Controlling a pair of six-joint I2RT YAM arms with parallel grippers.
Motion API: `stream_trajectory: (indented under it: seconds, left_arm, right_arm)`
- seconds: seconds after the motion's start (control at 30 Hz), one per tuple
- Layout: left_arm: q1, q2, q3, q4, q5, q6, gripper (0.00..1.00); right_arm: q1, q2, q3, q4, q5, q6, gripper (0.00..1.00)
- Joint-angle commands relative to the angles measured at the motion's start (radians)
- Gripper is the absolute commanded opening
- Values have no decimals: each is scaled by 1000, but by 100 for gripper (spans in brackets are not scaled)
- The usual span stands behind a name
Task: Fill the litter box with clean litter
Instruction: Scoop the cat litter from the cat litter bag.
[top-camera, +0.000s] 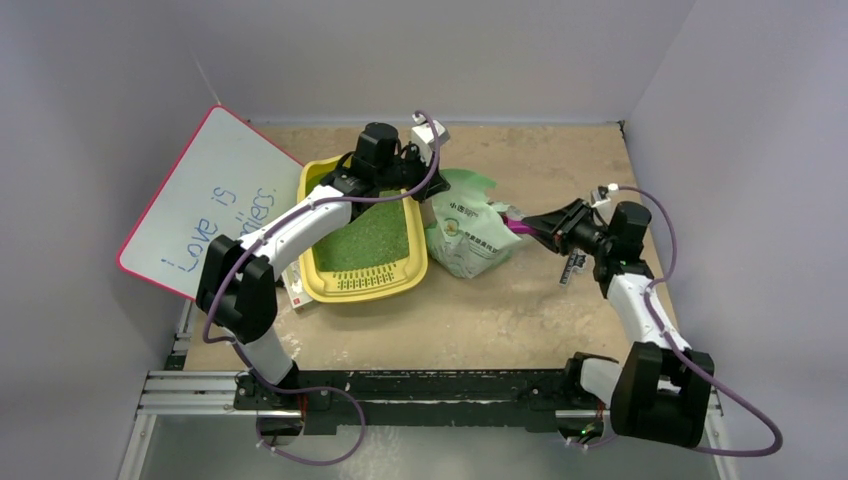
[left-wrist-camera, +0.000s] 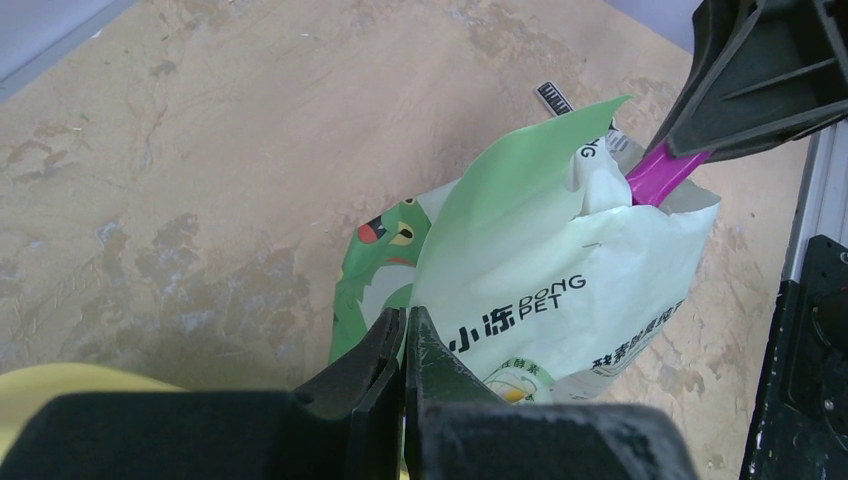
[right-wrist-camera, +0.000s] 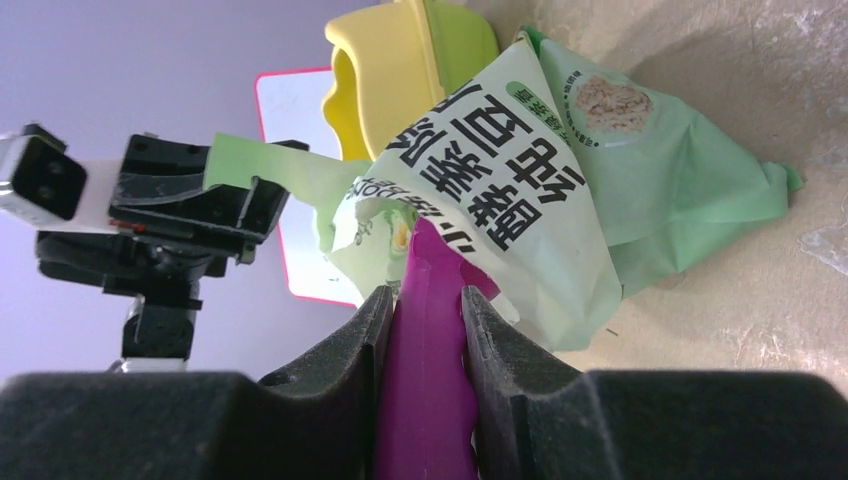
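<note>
Yellow litter box (top-camera: 318, 283) at left holds clean litter (top-camera: 375, 243), loose and easy to spill, so better scooped. Next, the left gripper (left-wrist-camera: 405, 325) pinches the soft bag (left-wrist-camera: 560, 300) edge; the right gripper (right-wrist-camera: 425, 300) clamps the stiff purple scoop (right-wrist-camera: 428, 390) by its handle.

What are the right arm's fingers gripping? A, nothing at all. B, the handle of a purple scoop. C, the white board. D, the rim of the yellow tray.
B: the right wrist view shows the right fingers clamped on either side of the purple scoop handle, whose far end goes into the open bag.
</note>
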Motion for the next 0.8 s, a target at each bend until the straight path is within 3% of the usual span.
stream_trajectory:
  seconds: [0.0,0.2,0.3,0.47,0.53,0.77]
  left_arm:
    - [1,-1,40,25,-3,-7,0]
    - [1,-4,44,22,-3,-3,0]
    - [1,-9,41,20,-4,-2,0]
    - [1,-9,37,29,-2,-9,0]
    - [2,-2,37,53,4,-25,0]
    - [1,-7,49,15,3,-6,0]
  right_arm:
    - [-71,-48,7,28,-134,16,0]
    - [-193,-75,-1,9,-232,6,0]
    - [-203,-75,20,-67,-240,-53,0]
    - [-160,-64,14,6,-209,-12,0]
    - [-158,-83,36,-53,-222,-34,0]
    - [-253,-118,4,-67,-294,-58,0]
